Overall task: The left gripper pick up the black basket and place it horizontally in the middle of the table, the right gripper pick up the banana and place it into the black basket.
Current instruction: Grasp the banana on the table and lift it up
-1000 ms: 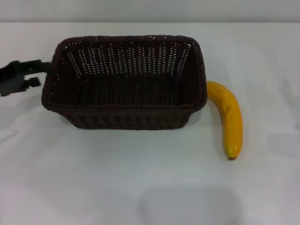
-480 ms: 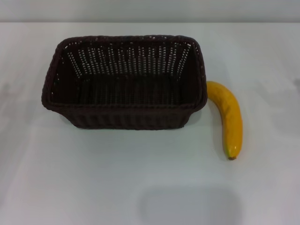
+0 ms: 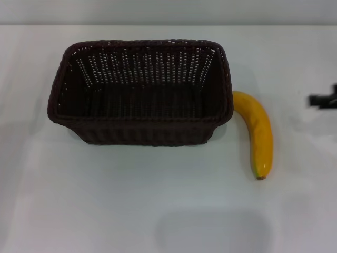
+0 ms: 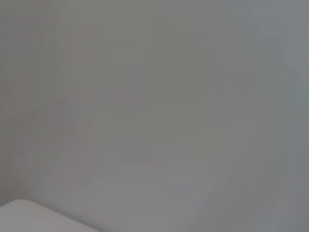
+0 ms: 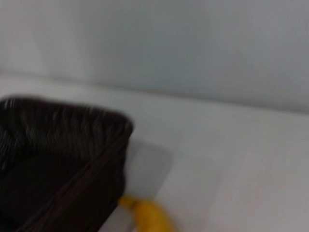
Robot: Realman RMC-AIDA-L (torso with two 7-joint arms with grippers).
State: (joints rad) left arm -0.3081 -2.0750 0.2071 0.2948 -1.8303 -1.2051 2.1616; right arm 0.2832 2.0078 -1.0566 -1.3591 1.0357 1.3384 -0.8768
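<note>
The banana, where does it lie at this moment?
In the head view the banana lies on the table, on the robot's right, just beside the right end of the black basket, not inside it.

Plain grey wall (image 3: pixel 168 10) behind; bright, even light w/ soft shadows.

Banana (image 3: pixel 257 132) just right of basket (image 3: pixel 139 92), both on table (image 3: pixel 131 200).

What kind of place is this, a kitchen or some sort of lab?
Probably a lab test bench: a plain white table against a bare wall, holding only a black basket and a banana, with the right gripper at the edge.
</note>
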